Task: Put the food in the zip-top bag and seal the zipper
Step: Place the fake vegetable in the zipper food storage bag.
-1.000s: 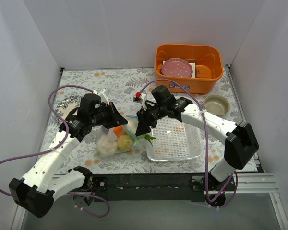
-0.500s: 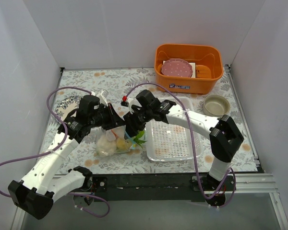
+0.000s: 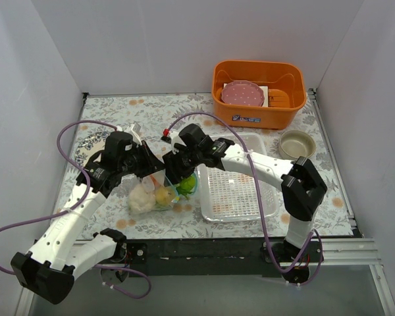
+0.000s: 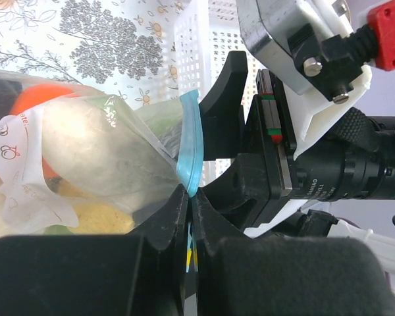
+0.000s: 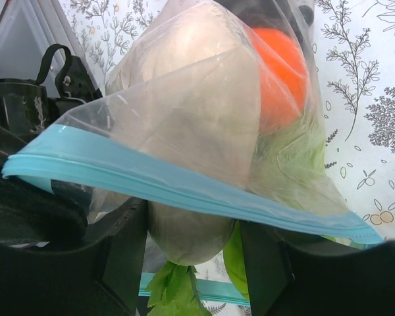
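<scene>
Left gripper (image 4: 188, 201) pinches the thin blue zipper strip (image 4: 191, 148) of the crinkly clear plastic bag (image 4: 105, 151); right gripper (image 5: 192, 260), facing its mouth, seems to hold a white radish (image 5: 184, 230)

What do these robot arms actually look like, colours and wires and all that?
Both the left arm and right arm are white tubular links joined by chunky black joints. A purple cable loops loosely along each. The left end effector and right end effector are black, two-fingered; a small red plug sits by the right one.

Glossy clear-plastic zip-top bag (image 5: 184, 85), smooth blue zipper (image 5: 184, 189), matt radish (image 5: 184, 237)
</scene>
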You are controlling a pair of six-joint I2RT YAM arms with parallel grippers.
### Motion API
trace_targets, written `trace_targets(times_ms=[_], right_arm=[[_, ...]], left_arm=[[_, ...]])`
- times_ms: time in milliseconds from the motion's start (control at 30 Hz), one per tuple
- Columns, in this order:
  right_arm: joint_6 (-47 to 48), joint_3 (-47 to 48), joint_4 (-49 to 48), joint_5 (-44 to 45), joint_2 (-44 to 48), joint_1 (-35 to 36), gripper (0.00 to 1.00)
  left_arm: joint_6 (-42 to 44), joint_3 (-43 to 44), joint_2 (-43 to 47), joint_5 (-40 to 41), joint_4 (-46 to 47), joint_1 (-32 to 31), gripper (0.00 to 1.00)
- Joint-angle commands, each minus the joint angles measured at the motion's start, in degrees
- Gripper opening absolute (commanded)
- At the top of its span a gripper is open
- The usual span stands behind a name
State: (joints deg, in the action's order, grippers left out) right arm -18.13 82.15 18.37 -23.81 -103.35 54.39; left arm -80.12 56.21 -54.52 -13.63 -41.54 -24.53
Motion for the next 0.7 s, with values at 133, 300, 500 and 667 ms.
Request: trace_targets(times_ms=[133, 300, 500, 667], right_arm=[[-4.2, 8.4, -5.1, 8.4, -5.7, 1.6, 0.52], [-5.2, 11.8, -1.8, 15.7, -8.3, 3.1, 0.52], [-3.8, 11.1, -1.6, 15.3, -8.6, 3.9, 0.55], [-2.2, 6.2, -6.5, 12.8, -3.1, 4.1, 0.65]], left_arm=[[-4.2, 1.9, 2.2, -15.1, 1.1, -2.0, 0.0], [-3.7, 3.5, 1.3, -16.9, 1.0, -2.0, 0.0], [-5.0, 5.2, 2.8, -14.3, 1.8, -2.0, 0.0], [-4.9, 9.1, 3.0, -5.6, -1.2, -2.0, 0.0]])
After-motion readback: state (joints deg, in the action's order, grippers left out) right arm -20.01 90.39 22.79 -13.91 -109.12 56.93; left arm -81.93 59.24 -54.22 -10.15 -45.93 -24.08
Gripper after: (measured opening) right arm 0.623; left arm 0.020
